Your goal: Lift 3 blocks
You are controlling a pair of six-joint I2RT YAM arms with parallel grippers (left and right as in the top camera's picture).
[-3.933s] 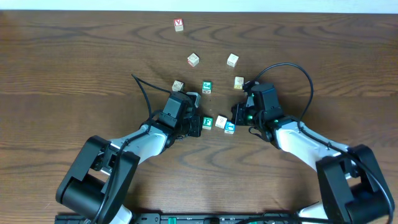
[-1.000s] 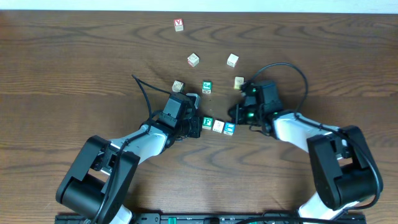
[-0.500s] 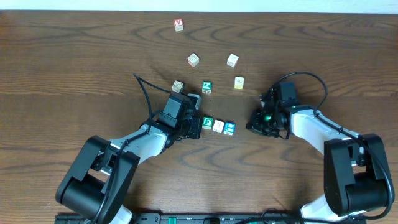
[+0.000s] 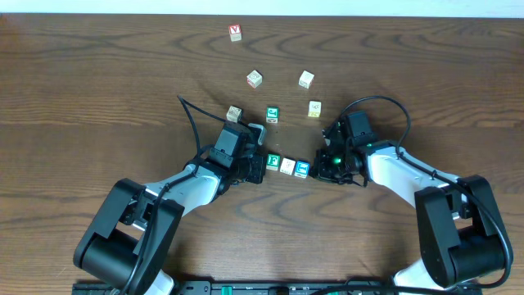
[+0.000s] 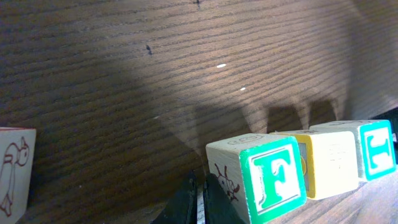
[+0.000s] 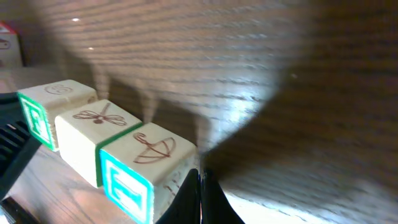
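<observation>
Three blocks lie side by side in a row on the table: a green-faced F block, a cream block and a blue-faced E block. My left gripper is shut, its tips against the green block's left side. At the other end of the row my right gripper is also shut, its tips at the blue block's right side. Neither gripper holds anything between its fingers.
Further back lie several loose cubes: a red-lettered one, pale ones and another green one. A pale cube with a bird drawing shows at the left wrist view's edge.
The right arm, which had swung out to the right half a second ago, has come back against the blue block. The left arm and the row have stayed put.
</observation>
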